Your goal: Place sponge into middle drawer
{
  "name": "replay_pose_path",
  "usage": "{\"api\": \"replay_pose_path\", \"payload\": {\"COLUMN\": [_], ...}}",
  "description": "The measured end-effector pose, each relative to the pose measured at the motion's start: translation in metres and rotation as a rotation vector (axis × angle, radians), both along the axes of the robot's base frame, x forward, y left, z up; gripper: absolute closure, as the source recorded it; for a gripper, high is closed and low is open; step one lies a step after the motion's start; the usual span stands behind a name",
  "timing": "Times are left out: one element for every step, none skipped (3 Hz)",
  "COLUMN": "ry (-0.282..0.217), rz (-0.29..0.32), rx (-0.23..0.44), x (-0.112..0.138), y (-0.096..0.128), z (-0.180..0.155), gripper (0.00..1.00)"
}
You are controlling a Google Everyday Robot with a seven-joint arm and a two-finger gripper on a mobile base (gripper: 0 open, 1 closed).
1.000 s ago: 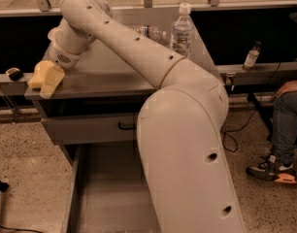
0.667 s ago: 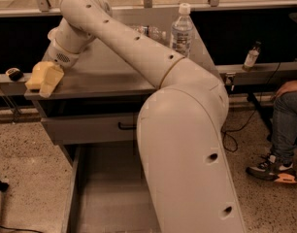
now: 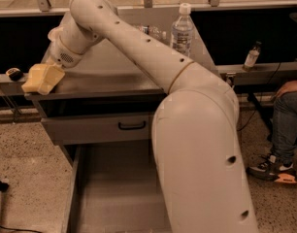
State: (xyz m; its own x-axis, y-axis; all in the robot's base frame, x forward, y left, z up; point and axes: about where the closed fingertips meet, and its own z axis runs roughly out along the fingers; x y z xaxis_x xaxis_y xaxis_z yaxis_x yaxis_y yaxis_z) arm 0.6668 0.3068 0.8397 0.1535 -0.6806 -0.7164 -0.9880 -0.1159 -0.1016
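Note:
My gripper [image 3: 41,79] is the pale yellow end of the arm, at the left edge of the grey counter [image 3: 109,76], hanging partly past that edge. I cannot make out the sponge as something separate from that yellow end, and no sponge lies on the counter or in the drawer. The middle drawer [image 3: 114,198] is pulled open low in the camera view, a wide grey tray with a bare floor. It lies below and to the right of the gripper. My own arm covers its right part.
A closed drawer front with a black handle [image 3: 131,126] sits above the open tray. A water bottle [image 3: 182,28] stands at the counter's back. A small dark object [image 3: 14,74] lies left of the gripper. A seated person's leg [image 3: 284,125] is at the right.
The gripper has shifted slightly left along the counter's left edge. Nothing else has moved.

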Motion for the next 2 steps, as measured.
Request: {"api": "replay_pose_path", "payload": {"ry": [-0.124, -0.280], "rz": [0.115, 0.211], "rx": [0.094, 0.073], "x": [-0.031, -0.071], "y": [-0.025, -0.062], "z": [0.033, 0.047], "gripper": [1.00, 1.00]}}
